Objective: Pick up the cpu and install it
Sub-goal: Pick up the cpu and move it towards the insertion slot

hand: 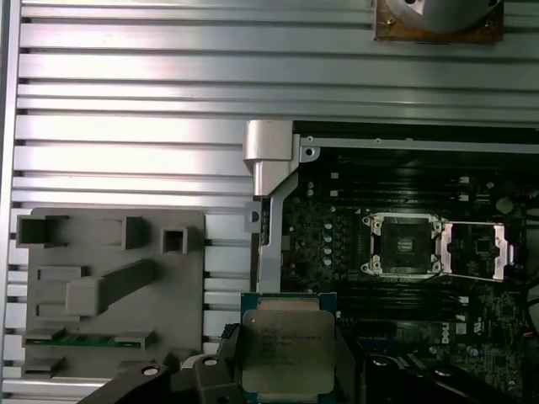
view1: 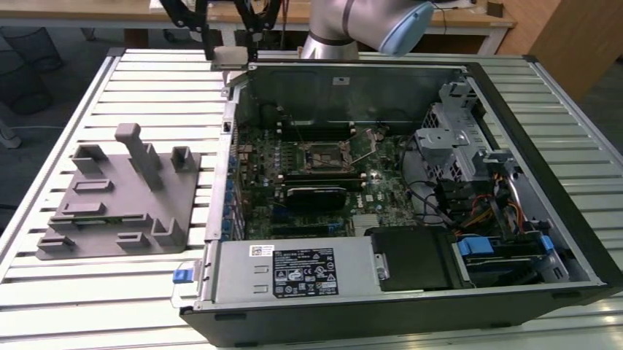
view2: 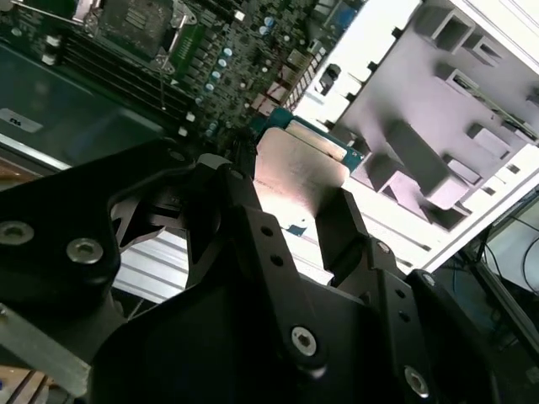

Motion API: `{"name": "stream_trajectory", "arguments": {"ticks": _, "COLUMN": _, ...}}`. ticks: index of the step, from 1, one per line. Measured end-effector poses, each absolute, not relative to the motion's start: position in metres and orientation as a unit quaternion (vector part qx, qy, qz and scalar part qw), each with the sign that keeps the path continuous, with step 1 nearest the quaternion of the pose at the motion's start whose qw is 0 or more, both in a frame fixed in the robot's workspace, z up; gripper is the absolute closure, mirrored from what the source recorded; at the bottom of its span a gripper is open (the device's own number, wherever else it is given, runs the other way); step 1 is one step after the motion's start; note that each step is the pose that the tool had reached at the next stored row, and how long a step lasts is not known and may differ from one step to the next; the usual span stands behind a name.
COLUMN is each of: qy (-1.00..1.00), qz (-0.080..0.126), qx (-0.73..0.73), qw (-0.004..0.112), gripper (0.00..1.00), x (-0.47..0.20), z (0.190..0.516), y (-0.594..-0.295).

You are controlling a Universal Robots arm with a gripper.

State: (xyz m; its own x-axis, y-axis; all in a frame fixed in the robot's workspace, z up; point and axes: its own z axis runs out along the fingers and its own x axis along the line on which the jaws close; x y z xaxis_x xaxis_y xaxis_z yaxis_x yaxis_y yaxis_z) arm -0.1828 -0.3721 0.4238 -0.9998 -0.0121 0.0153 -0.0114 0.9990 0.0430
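My gripper (view1: 230, 52) hangs above the back corner of the open computer case (view1: 545, 157), on the exterior view's left, and is shut on the cpu (view1: 230, 57). In the first wrist view the cpu (hand: 286, 349) shows its silver top and thin green border between the two black fingers (hand: 226, 364). The second wrist view shows the cpu (view2: 299, 168) edge-on between the fingers (view2: 341, 223). On the motherboard, the socket (view1: 322, 154) (hand: 402, 244) stands open with its metal load plate (hand: 476, 250) flipped aside. The socket lies below and well apart from the cpu.
A grey plastic holder block (view1: 122, 197) (hand: 109, 286) lies on the slatted aluminium table (view1: 78, 292) beside the case. Inside the case are the power supply (view1: 292, 271), a drive cage (view1: 457, 138) and loose cables (view1: 486, 211). The arm's base (view1: 336, 29) stands behind the case.
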Motion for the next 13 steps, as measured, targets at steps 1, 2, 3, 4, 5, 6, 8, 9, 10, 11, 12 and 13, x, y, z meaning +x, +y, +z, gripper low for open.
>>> {"name": "stream_trajectory", "arguments": {"ticks": 1, "qy": -1.0, "qz": -0.021, "qx": 0.006, "qw": 0.008, "gripper": 0.47, "x": -0.179, "z": 0.424, "y": -0.372}}
{"name": "stream_trajectory", "arguments": {"ticks": 2, "qy": -1.0, "qz": -0.021, "qx": 0.006, "qw": 0.008, "gripper": 0.47, "x": -0.175, "z": 0.424, "y": -0.372}}
{"name": "stream_trajectory", "arguments": {"ticks": 3, "qy": -1.0, "qz": -0.022, "qx": 0.006, "qw": 0.008, "gripper": 0.47, "x": -0.171, "z": 0.424, "y": -0.372}}
{"name": "stream_trajectory", "arguments": {"ticks": 4, "qy": -1.0, "qz": -0.022, "qx": 0.006, "qw": 0.008, "gripper": 0.47, "x": -0.168, "z": 0.424, "y": -0.372}}
{"name": "stream_trajectory", "arguments": {"ticks": 5, "qy": -1.0, "qz": -0.022, "qx": 0.006, "qw": 0.008, "gripper": 0.47, "x": -0.164, "z": 0.424, "y": -0.372}}
{"name": "stream_trajectory", "arguments": {"ticks": 6, "qy": -1.0, "qz": -0.021, "qx": 0.006, "qw": 0.008, "gripper": 0.47, "x": -0.16, "z": 0.424, "y": -0.371}}
{"name": "stream_trajectory", "arguments": {"ticks": 8, "qy": -1.0, "qz": -0.021, "qx": 0.006, "qw": 0.008, "gripper": 0.47, "x": -0.153, "z": 0.423, "y": -0.371}}
{"name": "stream_trajectory", "arguments": {"ticks": 9, "qy": -1.0, "qz": -0.021, "qx": 0.006, "qw": 0.008, "gripper": 0.47, "x": -0.148, "z": 0.423, "y": -0.371}}
{"name": "stream_trajectory", "arguments": {"ticks": 10, "qy": -1.0, "qz": -0.021, "qx": 0.006, "qw": 0.008, "gripper": 0.47, "x": -0.145, "z": 0.423, "y": -0.371}}
{"name": "stream_trajectory", "arguments": {"ticks": 11, "qy": -1.0, "qz": -0.021, "qx": 0.006, "qw": 0.008, "gripper": 0.47, "x": -0.141, "z": 0.423, "y": -0.371}}
{"name": "stream_trajectory", "arguments": {"ticks": 12, "qy": -1.0, "qz": -0.021, "qx": 0.006, "qw": 0.008, "gripper": 0.47, "x": -0.137, "z": 0.423, "y": -0.371}}
{"name": "stream_trajectory", "arguments": {"ticks": 13, "qy": -1.0, "qz": -0.021, "qx": 0.006, "qw": 0.008, "gripper": 0.47, "x": -0.134, "z": 0.422, "y": -0.371}}
